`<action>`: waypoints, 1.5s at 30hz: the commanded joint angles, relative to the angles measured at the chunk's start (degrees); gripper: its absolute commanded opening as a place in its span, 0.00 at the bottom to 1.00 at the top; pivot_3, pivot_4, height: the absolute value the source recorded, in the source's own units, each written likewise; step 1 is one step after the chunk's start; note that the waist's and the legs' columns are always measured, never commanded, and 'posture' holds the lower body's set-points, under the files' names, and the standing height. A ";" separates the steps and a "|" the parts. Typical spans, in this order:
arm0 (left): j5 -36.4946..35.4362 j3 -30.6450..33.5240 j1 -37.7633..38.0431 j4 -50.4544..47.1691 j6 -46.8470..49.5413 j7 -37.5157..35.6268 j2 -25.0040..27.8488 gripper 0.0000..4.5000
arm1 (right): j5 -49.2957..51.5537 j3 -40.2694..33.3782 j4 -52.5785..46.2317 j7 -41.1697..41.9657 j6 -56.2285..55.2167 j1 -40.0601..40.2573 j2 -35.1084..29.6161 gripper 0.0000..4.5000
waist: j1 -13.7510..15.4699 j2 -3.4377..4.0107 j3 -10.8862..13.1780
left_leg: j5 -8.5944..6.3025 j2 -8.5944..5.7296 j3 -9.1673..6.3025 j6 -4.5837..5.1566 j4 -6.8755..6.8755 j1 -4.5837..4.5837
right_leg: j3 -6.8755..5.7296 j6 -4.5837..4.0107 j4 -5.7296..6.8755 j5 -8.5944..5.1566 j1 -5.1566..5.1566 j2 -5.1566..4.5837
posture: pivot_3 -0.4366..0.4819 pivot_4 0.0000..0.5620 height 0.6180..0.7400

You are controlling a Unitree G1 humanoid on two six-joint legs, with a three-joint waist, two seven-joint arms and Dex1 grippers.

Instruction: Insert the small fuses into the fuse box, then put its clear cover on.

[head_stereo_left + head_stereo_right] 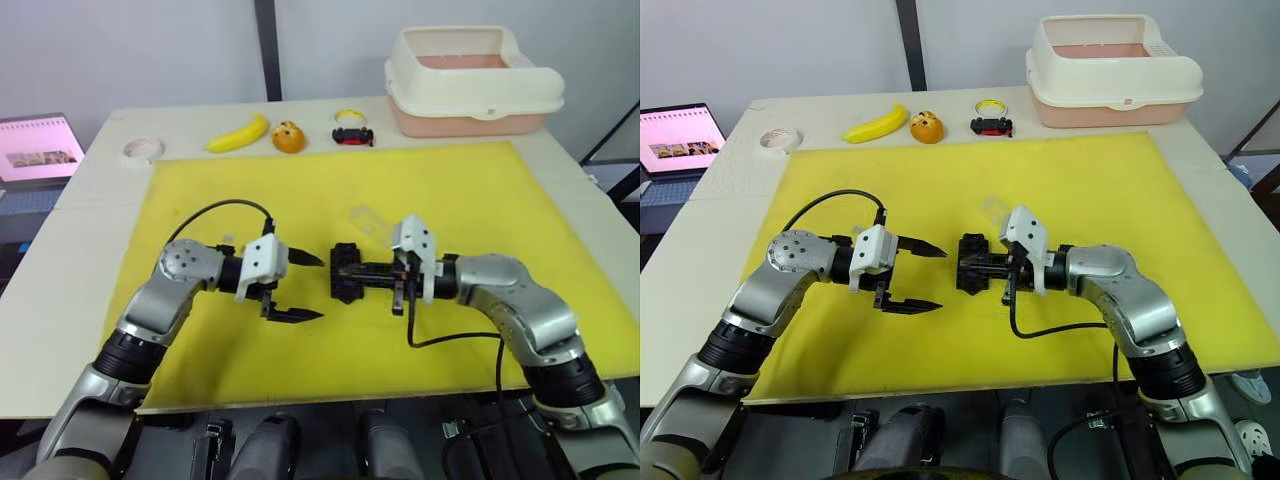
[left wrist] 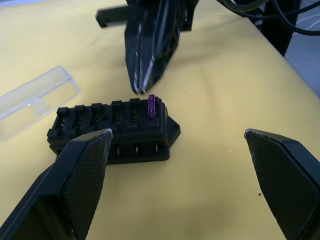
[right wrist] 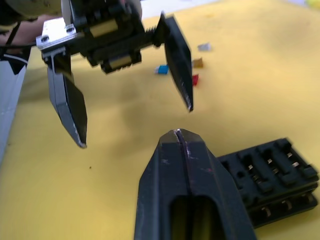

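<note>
- Fingers of the left gripper [image 1: 297,287] spread wide; right gripper [image 2: 142,85] pressed together above the black slotted plastic fuse box [image 2: 112,131].
- One purple fuse [image 2: 152,107] seated (four loose chips [image 3: 194,62] lie apart).
- One clear rectangular plastic cover [image 2: 36,100] beside the box.

A pale table [image 1: 730,170] carries a yellow mat [image 1: 1090,190] over most of its top. On the bare strip along its far edge lie a white tape roll [image 1: 778,139], a banana [image 1: 877,124], an orange fruit [image 1: 927,128], a small black-and-red toy car [image 1: 992,126] and a cream lidded bin [image 1: 1112,72]. On the mat rest the fuse box [image 1: 975,266] and, just beyond it, the clear cover [image 1: 996,211].
</note>
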 commanded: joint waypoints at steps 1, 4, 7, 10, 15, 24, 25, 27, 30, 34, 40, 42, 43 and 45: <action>-0.10 0.50 0.16 -0.29 -1.48 -0.09 -0.03 1.00 | -0.71 0.72 -0.78 0.09 -0.83 -0.53 -0.05 0.01 | -0.04 0.00 0.00 | 0.00 0.00 0.00 0.00 0.00 0.00 | 0.00 0.00 0.01 0.00 -0.01 0.00 | 0.48 0.27 1.00; 0.13 0.54 0.47 0.30 -2.28 0.03 -0.12 1.00 | -2.08 1.67 -0.43 -0.21 -0.85 -0.31 -0.40 0.01 | -0.07 0.00 0.00 | 0.00 0.00 0.00 0.00 0.00 0.00 | 0.00 0.00 0.03 0.00 -0.02 0.00 | 0.48 0.27 1.00; 0.20 0.52 0.40 0.88 -2.84 0.05 -0.20 1.00 | -4.14 2.93 0.77 -0.94 -0.06 -0.44 -0.98 0.01 | -0.01 0.00 0.00 | 0.00 0.00 0.00 0.00 0.00 0.00 | 0.00 0.00 0.05 0.00 -0.03 0.00 | 0.48 0.27 1.00; 0.24 0.46 0.35 1.26 -3.30 0.05 -0.23 1.00 | -5.96 4.23 1.78 -1.09 0.43 -0.17 -1.59 0.01 | -0.03 0.00 0.00 | 0.00 0.00 0.00 0.00 0.01 0.00 | 0.00 0.00 0.05 0.00 -0.03 0.00 | 0.48 0.27 1.00; 0.30 0.34 0.34 1.45 -3.68 0.07 -0.25 1.00 | -6.18 4.83 1.68 -1.28 1.52 0.48 -1.83 0.01 | -0.02 -0.01 -0.01 | 0.00 0.00 0.00 0.00 0.01 0.00 | -0.01 0.00 0.06 0.00 -0.02 0.00 | 0.48 0.27 1.00; 0.53 0.15 0.12 1.69 -3.90 0.17 -0.58 1.00 | -7.28 5.21 1.96 -1.02 -0.61 1.18 -2.44 0.01 | 0.02 -0.02 -0.02 | 0.00 0.00 0.00 0.00 0.03 0.01 | -0.01 0.00 0.08 0.00 -0.02 0.00 | 0.48 0.27 1.00; 0.56 0.15 0.12 1.70 -3.92 0.16 -0.63 1.00 | -7.40 5.33 1.81 -1.03 -0.79 1.27 -2.51 0.01 | 0.01 -0.02 -0.02 | 0.00 0.00 0.00 0.00 0.03 0.01 | -0.01 0.00 0.08 0.00 -0.01 0.00 | 0.48 0.27 1.00; 0.64 0.18 0.06 1.80 -3.95 0.11 -0.75 1.00 | -7.46 5.43 1.72 -1.19 -0.78 1.38 -2.43 0.01 | 0.00 -0.02 -0.03 | 0.00 0.00 0.00 0.00 0.03 0.01 | -0.01 0.00 0.08 0.00 -0.01 0.00 | 0.48 0.27 1.00; 0.74 0.20 -0.19 2.21 -4.13 -0.04 -0.91 1.00 | -8.39 5.96 1.94 -1.48 -1.65 1.85 -2.44 0.01 | 0.01 -0.02 -0.03 | 0.00 0.00 0.00 0.00 0.03 0.01 | -0.01 0.00 0.08 0.00 -0.01 0.00 | 0.48 0.27 1.00; 0.76 0.19 -0.44 2.67 -4.38 -0.20 -1.00 1.00 | -8.99 5.90 1.92 -1.74 -2.25 2.33 -2.39 0.01 | 0.00 -0.02 -0.04 | 0.00 0.00 0.00 0.00 0.04 0.01 | -0.01 0.00 0.09 0.00 -0.01 0.00 | 0.48 0.27 1.00; 0.61 0.48 0.19 2.28 -4.16 -0.15 -0.86 1.00 | -3.46 0.13 -4.40 -2.36 -0.96 2.12 -1.56 0.01 | 0.03 -0.02 -0.04 | 0.00 0.00 0.00 0.00 0.04 0.01 | -0.01 0.00 0.09 0.00 -0.01 0.00 | 0.48 0.27 1.00; 0.19 0.96 0.86 1.56 -3.49 0.20 -0.60 1.00 | 0.33 -3.33 -7.74 -3.41 1.80 1.98 -1.35 0.01 | 0.00 -0.02 -0.03 | 0.00 0.00 0.00 0.00 0.04 0.01 | 0.00 0.00 0.08 0.00 -0.01 0.00 | 0.48 0.27 1.00; -0.64 1.99 1.80 0.56 -2.24 1.00 -0.24 1.00 | 3.30 -7.26 -10.29 -4.44 4.11 2.18 -2.03 0.01 | 0.01 -0.02 -0.03 | 0.00 0.00 0.00 0.00 0.03 0.01 | 0.00 0.00 0.09 0.00 -0.02 0.00 | 0.48 0.27 1.00; -1.94 3.66 3.69 -1.49 -0.28 2.07 0.71 1.00 | 7.70 -13.59 -13.77 -6.07 7.88 3.05 -3.61 0.01 | 0.01 -0.02 -0.03 | 0.00 0.00 -0.01 0.00 0.00 0.00 | 0.01 0.00 0.08 0.00 -0.04 0.00 | 0.48 0.27 1.00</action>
